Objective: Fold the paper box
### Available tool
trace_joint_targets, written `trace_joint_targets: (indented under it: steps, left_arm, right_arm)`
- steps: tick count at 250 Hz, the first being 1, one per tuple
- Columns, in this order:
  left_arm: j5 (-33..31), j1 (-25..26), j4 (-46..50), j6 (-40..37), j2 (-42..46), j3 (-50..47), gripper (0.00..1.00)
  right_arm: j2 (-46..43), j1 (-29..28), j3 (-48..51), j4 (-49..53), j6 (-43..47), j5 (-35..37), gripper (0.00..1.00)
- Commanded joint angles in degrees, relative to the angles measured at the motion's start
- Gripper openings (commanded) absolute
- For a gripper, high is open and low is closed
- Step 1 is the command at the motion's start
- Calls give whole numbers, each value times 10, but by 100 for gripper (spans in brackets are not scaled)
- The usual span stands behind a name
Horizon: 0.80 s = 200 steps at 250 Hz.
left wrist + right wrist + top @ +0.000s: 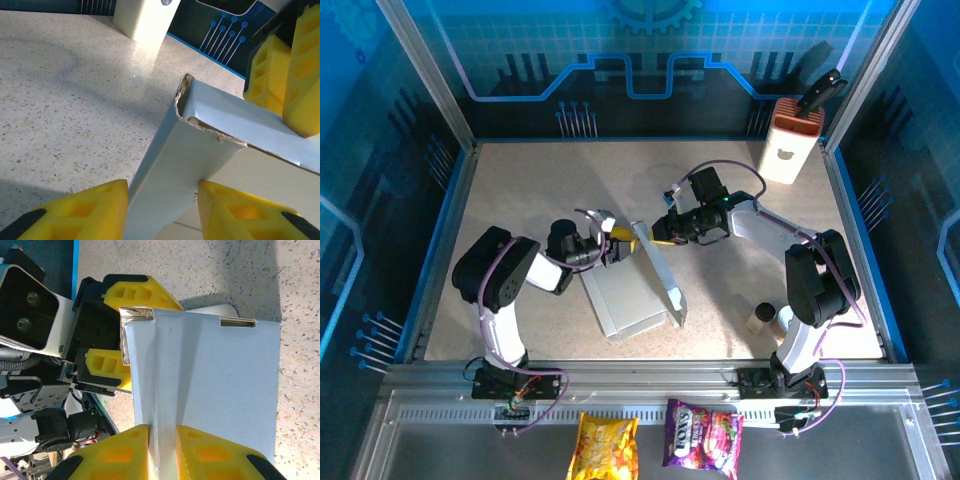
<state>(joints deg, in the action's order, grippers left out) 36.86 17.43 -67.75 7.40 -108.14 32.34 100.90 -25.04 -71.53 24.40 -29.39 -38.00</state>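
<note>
Pinching paper box (215,380) crease, right gripper (162,440)

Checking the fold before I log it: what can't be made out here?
Whether the left pincer presses the paper box: left wrist view, bottom edge cuts off its pads.
Two small items by the right arm's base: top view, too small to identify.
Dark object atop the white-and-orange container: top view, too small to name.

Upright paper box (632,298) separates left claw (618,246) from right claw (656,231).
</note>
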Motion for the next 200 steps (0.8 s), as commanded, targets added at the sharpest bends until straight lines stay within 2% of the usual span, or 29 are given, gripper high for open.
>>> trace_joint_targets:
  steps: [1, 61, 101, 121, 135, 146, 166, 200]
  left_arm:
    - [8, 3, 40, -26, 10, 19, 45]
    - [57, 4, 44, -26, -10, 40, 46]
    - [81, 5, 46, -22, -20, 52, 40]
    - [86, 7, 49, -18, -26, 60, 31]
    - [83, 9, 51, -16, -30, 63, 30]
    - [78, 9, 49, -16, -30, 62, 33]
    - [59, 11, 34, -16, -26, 49, 49]
    - [25, 13, 29, -17, -17, 37, 54]
  right_arm:
    - [22, 5, 3, 23, 8, 23, 21]
    - [26, 6, -1, 23, 12, 18, 21]
    - [29, 6, -6, 24, 15, 11, 22]
    - [32, 6, -8, 25, 18, 8, 22]
    - [33, 6, -9, 28, 20, 9, 23]
    - [33, 6, -11, 29, 21, 12, 25]
    - [32, 6, -15, 33, 22, 15, 26]
    - [32, 6, -21, 39, 25, 21, 25]
